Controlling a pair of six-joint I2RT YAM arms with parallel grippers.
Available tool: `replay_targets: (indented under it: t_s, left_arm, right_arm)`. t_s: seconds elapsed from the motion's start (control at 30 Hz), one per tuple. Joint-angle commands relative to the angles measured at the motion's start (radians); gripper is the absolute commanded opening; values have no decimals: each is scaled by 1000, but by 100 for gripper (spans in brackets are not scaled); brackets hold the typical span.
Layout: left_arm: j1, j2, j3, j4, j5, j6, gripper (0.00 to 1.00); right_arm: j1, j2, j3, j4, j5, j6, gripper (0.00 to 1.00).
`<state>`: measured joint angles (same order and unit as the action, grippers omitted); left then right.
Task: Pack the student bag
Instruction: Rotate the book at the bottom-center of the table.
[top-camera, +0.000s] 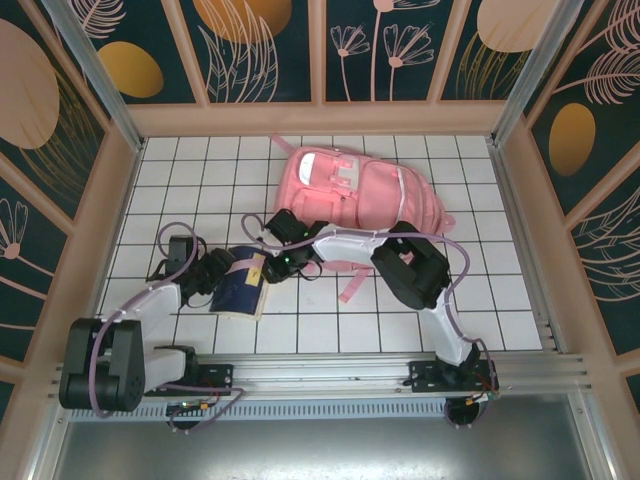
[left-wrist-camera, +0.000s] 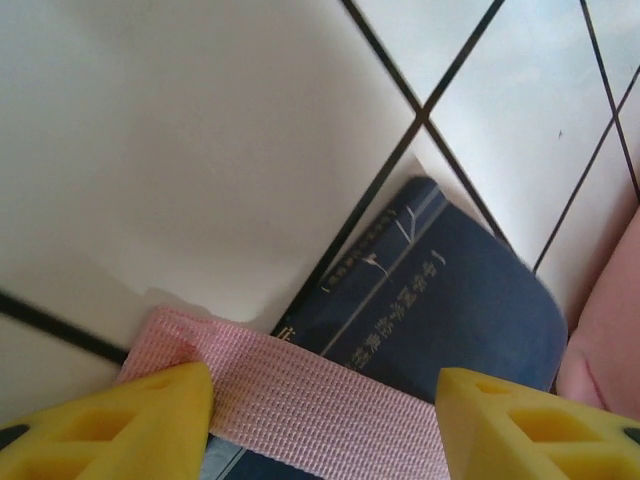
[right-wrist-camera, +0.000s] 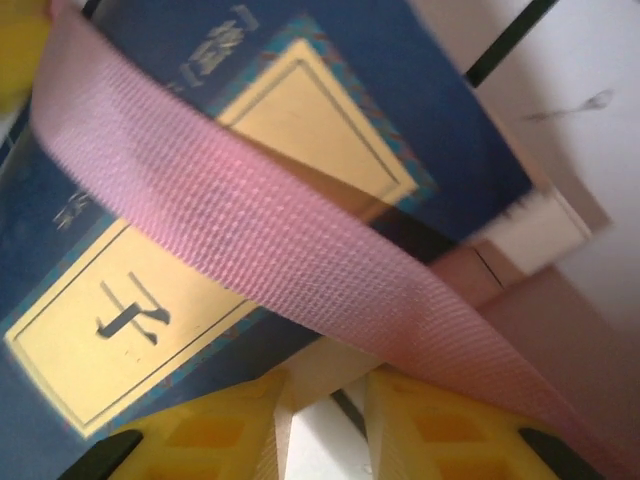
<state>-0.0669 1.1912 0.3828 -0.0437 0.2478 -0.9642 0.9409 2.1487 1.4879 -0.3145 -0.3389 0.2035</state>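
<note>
The pink student bag (top-camera: 365, 195) lies flat at the back middle of the tiled floor. In front of it a dark blue book (top-camera: 238, 292) rests on the tiles, with a pink strap (top-camera: 247, 268) draped across it. My left gripper (top-camera: 205, 278) sits at the book's left side. In the left wrist view it (left-wrist-camera: 322, 385) stands open, its yellow fingers (left-wrist-camera: 130, 425) wide apart over the strap (left-wrist-camera: 320, 400) and book (left-wrist-camera: 450, 290). My right gripper (top-camera: 270, 266) is at the book's far right corner. It (right-wrist-camera: 328, 400) is open by a narrow gap, just below the book (right-wrist-camera: 150, 290), and the strap (right-wrist-camera: 300, 240) crosses over it.
A second pink strap (top-camera: 352, 285) trails from the bag toward the right arm (top-camera: 410, 265). Wooden walls (top-camera: 115, 200) close in the floor on three sides, and a metal rail (top-camera: 350, 375) runs along the near edge. White tiles (top-camera: 500, 300) lie bare to the right.
</note>
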Motion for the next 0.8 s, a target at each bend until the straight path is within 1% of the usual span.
replay_targets:
  t_s: [0.0, 0.1, 0.23, 0.27, 0.3, 0.33, 0.43, 0.53, 0.63, 0.77]
  left_arm:
    - [-30, -56, -37, -157, 132, -48, 62]
    - [-30, -96, -36, -197, 92, -27, 62]
    - [-30, -89, -62, -170, 96, -32, 63]
    - [-30, -83, -69, -163, 92, -31, 63]
    - [-30, -78, -73, -156, 90, -30, 63]
    - [-30, -75, -76, -148, 91, -30, 63]
    - [-31, -78, -91, -122, 100, -43, 63]
    - [-30, -83, -92, -114, 103, -41, 63]
    - [-31, -89, -92, -119, 108, -39, 63]
    - [-32, -110, -95, -128, 102, -37, 63]
  right_arm:
    - [-56, -7, 28, 106, -21, 114, 32]
    - [-69, -83, -20, 92, 0, 164, 38]
    - [-84, -195, -93, 66, -23, 215, 44]
    - [-86, -219, -118, 72, -38, 230, 50]
    - [-92, -236, -140, 74, -46, 249, 60]
    - [-96, -246, -155, 77, -63, 266, 61]
    - [-104, -241, -205, 142, -199, 326, 62]
    - [-97, -176, -203, 178, -302, 374, 61]
    - [-87, -143, -207, 209, -330, 393, 57]
    - [-82, -152, -216, 195, -308, 386, 56]
